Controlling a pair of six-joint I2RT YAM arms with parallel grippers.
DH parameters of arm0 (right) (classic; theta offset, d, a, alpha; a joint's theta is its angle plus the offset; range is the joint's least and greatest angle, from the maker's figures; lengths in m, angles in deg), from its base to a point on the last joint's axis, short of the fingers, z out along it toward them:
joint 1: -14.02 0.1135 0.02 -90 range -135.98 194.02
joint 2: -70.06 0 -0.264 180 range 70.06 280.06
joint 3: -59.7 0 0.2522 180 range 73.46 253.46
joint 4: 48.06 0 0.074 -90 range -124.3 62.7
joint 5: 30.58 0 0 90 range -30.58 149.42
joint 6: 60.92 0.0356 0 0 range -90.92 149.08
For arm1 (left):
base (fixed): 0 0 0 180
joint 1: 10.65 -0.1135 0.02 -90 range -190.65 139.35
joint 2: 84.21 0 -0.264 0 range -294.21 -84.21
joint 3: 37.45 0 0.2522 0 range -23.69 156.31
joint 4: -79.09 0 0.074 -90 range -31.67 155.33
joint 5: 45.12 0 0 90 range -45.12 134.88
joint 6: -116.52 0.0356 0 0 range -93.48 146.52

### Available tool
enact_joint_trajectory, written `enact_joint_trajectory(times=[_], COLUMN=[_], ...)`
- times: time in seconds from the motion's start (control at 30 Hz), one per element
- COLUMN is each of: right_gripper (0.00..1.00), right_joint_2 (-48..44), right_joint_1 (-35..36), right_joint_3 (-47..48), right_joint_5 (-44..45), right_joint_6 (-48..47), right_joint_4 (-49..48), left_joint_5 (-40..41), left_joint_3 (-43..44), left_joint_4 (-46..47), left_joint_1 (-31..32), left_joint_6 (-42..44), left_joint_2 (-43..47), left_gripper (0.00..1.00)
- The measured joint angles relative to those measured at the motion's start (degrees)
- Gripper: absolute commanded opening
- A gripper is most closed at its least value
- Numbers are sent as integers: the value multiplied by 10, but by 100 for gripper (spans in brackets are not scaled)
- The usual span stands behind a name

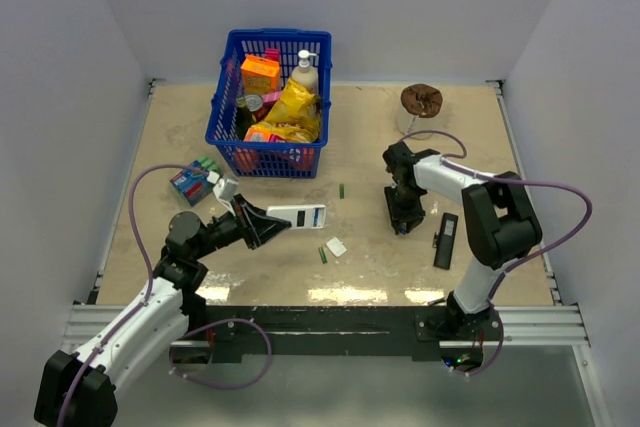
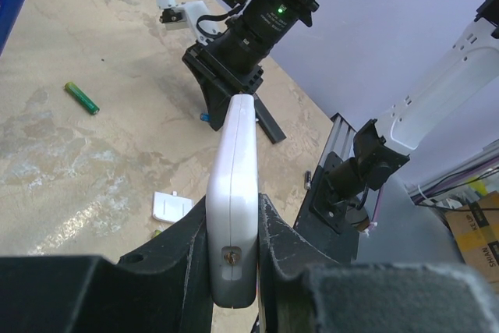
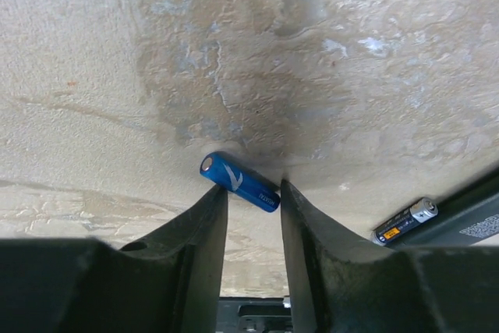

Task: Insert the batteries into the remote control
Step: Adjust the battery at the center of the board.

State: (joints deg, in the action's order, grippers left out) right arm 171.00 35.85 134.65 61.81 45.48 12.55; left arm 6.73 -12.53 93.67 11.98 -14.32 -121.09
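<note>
My left gripper (image 1: 268, 224) is shut on the white remote control (image 1: 298, 216) and holds it edge-up above the table; the remote also shows between the fingers in the left wrist view (image 2: 236, 193). My right gripper (image 1: 403, 221) points down at the table with its jaws a little apart. A blue battery (image 3: 239, 182) lies slantwise on the table right at its fingertips, touching them but not held between them. A dark battery (image 3: 405, 222) lies to the right of it. Two green batteries (image 1: 341, 190) (image 1: 323, 255) lie on the table; one also shows in the left wrist view (image 2: 81, 97).
A small white cover piece (image 1: 336, 246) lies beside the nearer green battery. A slim black remote (image 1: 446, 240) lies right of my right gripper. A blue basket (image 1: 268, 159) of groceries stands at the back. A battery pack (image 1: 195, 181) lies at the left, and a brown object (image 1: 421, 99) at the back right.
</note>
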Motion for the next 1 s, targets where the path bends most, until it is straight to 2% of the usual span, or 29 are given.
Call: enact_joint_trajectory(times=[0.33,0.53,0.63,0.87,1.0], right_gripper=[13,8,0,0,0], right_joint_2=[0,-4,-17,-61,-113], right_joint_1=[60,106,117,153,176], right_joint_3=[0,-2,-15,-39,-30], right_joint_5=[0,1,10,11,4], right_joint_6=[20,66,87,106,106], right_joint_4=[-5,-28,-47,-107,-101], left_joint_5=[0,1,3,13,30], left_joint_3=[0,0,0,-6,-28], left_joint_4=[-3,-5,-6,20,50], left_joint_1=[0,0,0,0,0], left_joint_6=[0,0,0,-10,-33], left_joint_2=[0,0,-1,-9,-14], left_gripper=[0,0,0,0,0])
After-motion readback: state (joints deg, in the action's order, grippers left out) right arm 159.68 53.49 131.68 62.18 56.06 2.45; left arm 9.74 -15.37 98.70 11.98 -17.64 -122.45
